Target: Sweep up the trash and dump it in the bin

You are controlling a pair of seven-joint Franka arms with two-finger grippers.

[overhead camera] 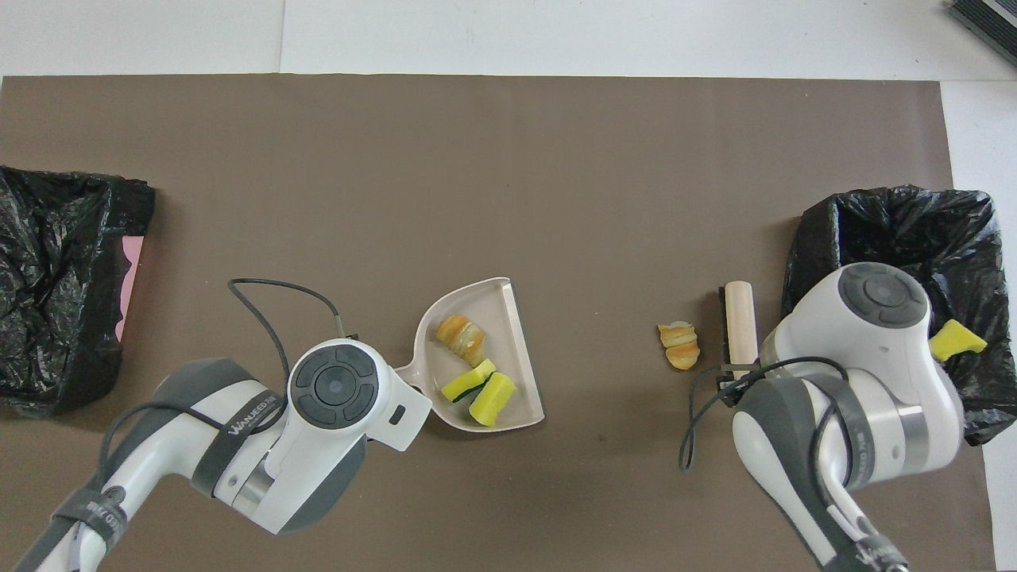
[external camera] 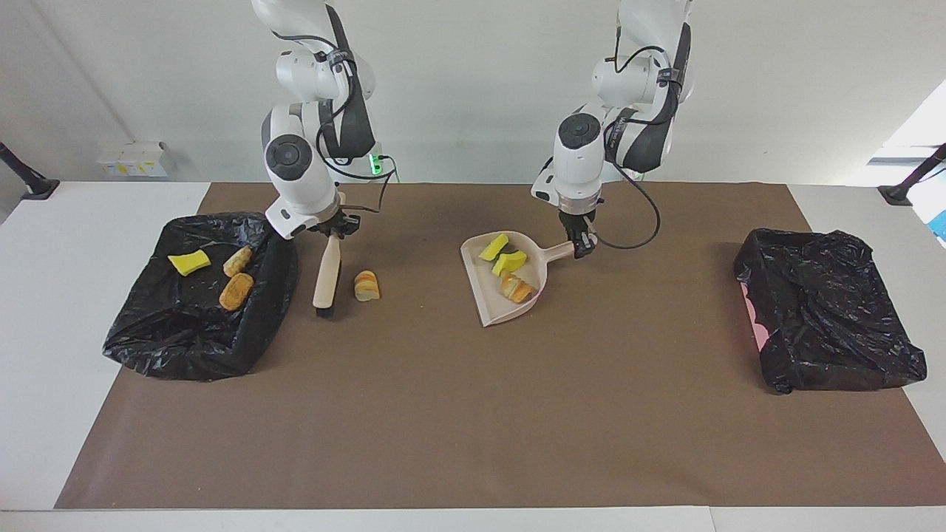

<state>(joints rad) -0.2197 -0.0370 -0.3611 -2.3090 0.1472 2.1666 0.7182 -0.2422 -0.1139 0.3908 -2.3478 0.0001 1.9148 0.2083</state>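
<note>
Now one tan trash lump (external camera: 366, 285) lies on the worktop just beside the brush (external camera: 326, 276) clenched in the right hand (external camera: 336, 229). Three pieces sit in the dustpan (external camera: 489, 304), its handle between the left hand's fingers.

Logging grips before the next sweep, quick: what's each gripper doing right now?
Left gripper: at the dustpan handle; how open its fingers are cannot be told.
Right gripper: shut on the brush, beside the bin.

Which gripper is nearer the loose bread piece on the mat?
Right. The right gripper holds the brush beside the bread piece; the left gripper is at the dustpan handle.
</note>
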